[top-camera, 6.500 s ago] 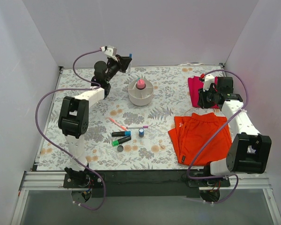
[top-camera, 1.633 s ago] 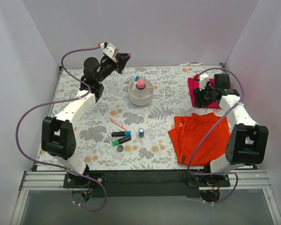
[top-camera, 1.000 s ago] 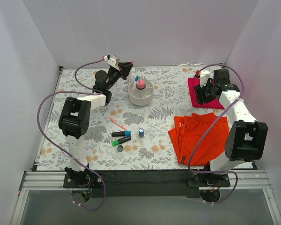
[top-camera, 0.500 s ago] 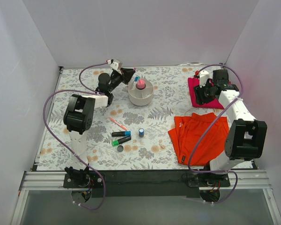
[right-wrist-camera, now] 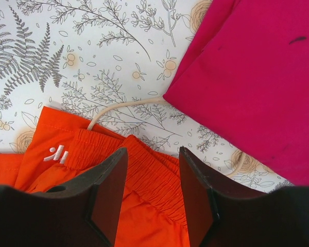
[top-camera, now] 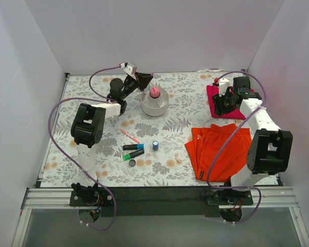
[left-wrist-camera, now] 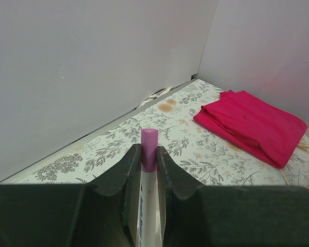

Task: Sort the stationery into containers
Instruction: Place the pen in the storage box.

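- While the left hand (left-wrist-camera: 149, 153) stays out of the bowl (top-camera: 155, 107), it is clenched on a thin white pen (left-wrist-camera: 149, 140) with a purple cap, by the bowl's far-left rim.
- A pink-capped bottle (top-camera: 154, 92) stands inside.
- Nearer than the bowl lie an orange-pink pen (top-camera: 129, 136), two markers (top-camera: 133, 150) and a small blue cylinder (top-camera: 155, 145), with open desk (top-camera: 170, 128) between.
- Well right of the bowl, the right hand (right-wrist-camera: 153, 170) hovers released over the edges of the magenta cloth (right-wrist-camera: 257, 77) and the orange cloth (right-wrist-camera: 149, 206).

Right hand (right-wrist-camera: 151, 159): black jaws parted, nothing between them, above crumpled orange fabric cloth (right-wrist-camera: 56, 164). Folded magenta fabric cloth (right-wrist-camera: 257, 77) nearby on floral-patterned bench (right-wrist-camera: 82, 62)
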Motion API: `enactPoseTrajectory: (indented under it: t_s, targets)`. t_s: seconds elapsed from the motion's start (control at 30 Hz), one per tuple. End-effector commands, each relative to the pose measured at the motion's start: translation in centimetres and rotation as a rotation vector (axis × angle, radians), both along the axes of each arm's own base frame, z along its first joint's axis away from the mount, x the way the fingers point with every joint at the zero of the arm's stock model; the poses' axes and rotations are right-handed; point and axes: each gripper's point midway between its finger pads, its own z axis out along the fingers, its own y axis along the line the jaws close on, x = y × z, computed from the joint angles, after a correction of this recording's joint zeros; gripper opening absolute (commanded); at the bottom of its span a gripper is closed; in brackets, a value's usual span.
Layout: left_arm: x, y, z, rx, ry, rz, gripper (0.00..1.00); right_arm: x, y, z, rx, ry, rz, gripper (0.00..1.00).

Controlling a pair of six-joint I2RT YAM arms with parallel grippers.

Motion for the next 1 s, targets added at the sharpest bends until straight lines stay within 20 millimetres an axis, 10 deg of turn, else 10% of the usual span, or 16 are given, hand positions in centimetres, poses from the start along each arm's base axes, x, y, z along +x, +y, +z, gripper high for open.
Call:
enactPoseTrajectory:
  t_s: [0.0, 0.1, 0.27, 0.63, 0.67, 0.77, 0.97]
  targets:
    - [-1.1, -0.4, 0.9, -0.001, -0.021, -0.022, 0.0, 0.9, 0.3, 1.4, 0.012, -0.039, 0.002, 0.53]
    - [-1.5, -0.6, -0.4, 0.011, 0.003, -0.04, 0.0, 0.5, 0.4, 1.2, 0.015, -0.027, 0.003, 0.54]
    - [-2.3, -0.2, 0.2, 0.009, 0.015, -0.03, 0.33, 0.4, 0.6, 0.9, 0.025, -0.021, 0.01, 0.54]
    - [-4.8, 3.5, 8.0, 0.129, -0.051, 0.135, 0.62, 2.2, 2.1, 2.6, 0.104, -0.066, 0.053, 0.54]
    - [-6.1, 4.3, 11.0, 0.138, -0.096, 0.155, 0.66, 2.3, 2.2, 2.6, 0.108, -0.065, 0.059, 0.54]
    - [-9.8, 5.0, 11.4, 0.266, -0.07, 0.108, 0.86, 2.1, 3.1, 2.9, 0.128, -0.082, 0.135, 0.55]
    - [-20.8, 4.5, 4.6, 0.567, -0.01, -0.268, 0.95, 0.2, 5.5, 1.9, 0.131, -0.103, 0.324, 0.56]
